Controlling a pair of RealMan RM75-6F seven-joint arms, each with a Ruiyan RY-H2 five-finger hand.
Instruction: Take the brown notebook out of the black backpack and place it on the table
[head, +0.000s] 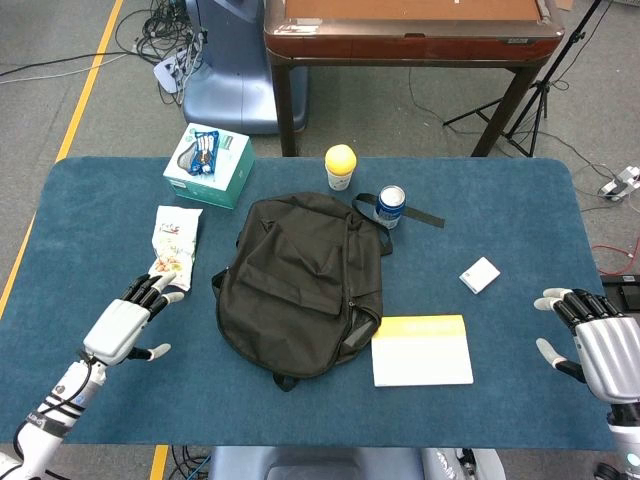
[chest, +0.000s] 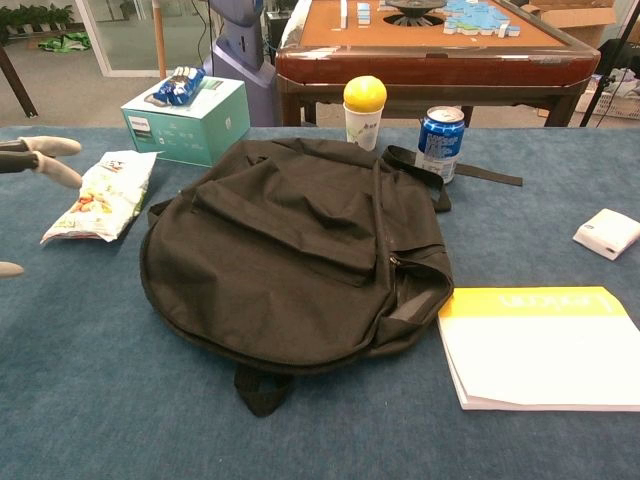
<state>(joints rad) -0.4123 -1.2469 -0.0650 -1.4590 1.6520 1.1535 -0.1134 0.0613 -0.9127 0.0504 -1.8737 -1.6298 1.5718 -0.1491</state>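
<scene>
A black backpack (head: 300, 285) (chest: 290, 255) lies flat in the middle of the blue table, zipped along its right side. No brown notebook shows in either view. My left hand (head: 128, 322) hovers open over the table to the left of the backpack, its fingertips (chest: 45, 145) just entering the chest view near the snack bag. My right hand (head: 595, 345) stays open at the table's right edge, far from the backpack, and holds nothing.
A yellow-and-white book (head: 422, 349) lies right of the backpack. A snack bag (head: 172, 246), a teal box (head: 208, 165), a yellow-lidded cup (head: 340, 166), a blue can (head: 390, 206) and a small white box (head: 480, 274) stand around it.
</scene>
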